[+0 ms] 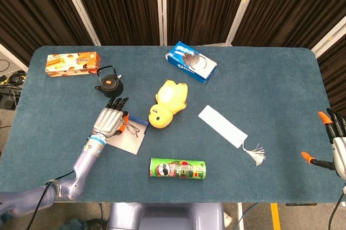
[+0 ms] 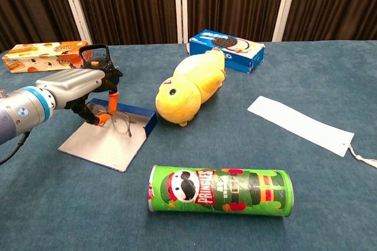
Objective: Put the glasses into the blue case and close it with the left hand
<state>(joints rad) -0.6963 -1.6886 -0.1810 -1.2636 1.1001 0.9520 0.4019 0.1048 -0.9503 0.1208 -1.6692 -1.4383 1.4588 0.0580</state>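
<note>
Overhead, the head view shows a blue-carpeted tabletop (image 1: 270, 79) against dark curtains. Left of centre, the left robot hand (image 1: 110, 121) lies palm down over the open blue case (image 1: 131, 139), its dark fingers pointing toward the top of the frame. The glasses (image 1: 131, 128) are pinched under its orange fingertips, their lenses showing just right of the robot hand, over the case's upper edge. A black kettle (image 1: 110, 82) stands just above the robot hand, and an orange snack box (image 1: 71, 63) lies at the upper left. A yellow plush duck (image 1: 168, 102) sits right of the case, a blue Oreo pack (image 1: 191, 61) above it, a green Pringles can (image 1: 178, 169) on its side below, and a white tasselled bookmark (image 1: 223, 126) to the right. At the right edge the right robot hand (image 1: 334, 146) is spread, holding nothing, off the tabletop's edge.

Next, the chest view shows the left robot hand (image 2: 88, 92) reaching in from the left, thumb and a finger pinching the glasses (image 2: 121, 119) by the frame. They hang tilted over the far end of the case (image 2: 106, 145), near its raised blue wall; whether they touch the grey lining I cannot tell. The duck (image 2: 189, 91) lies beside the case's right end, the can (image 2: 221, 190) in the foreground, the kettle (image 2: 100, 58) partly behind the robot hand.
</note>
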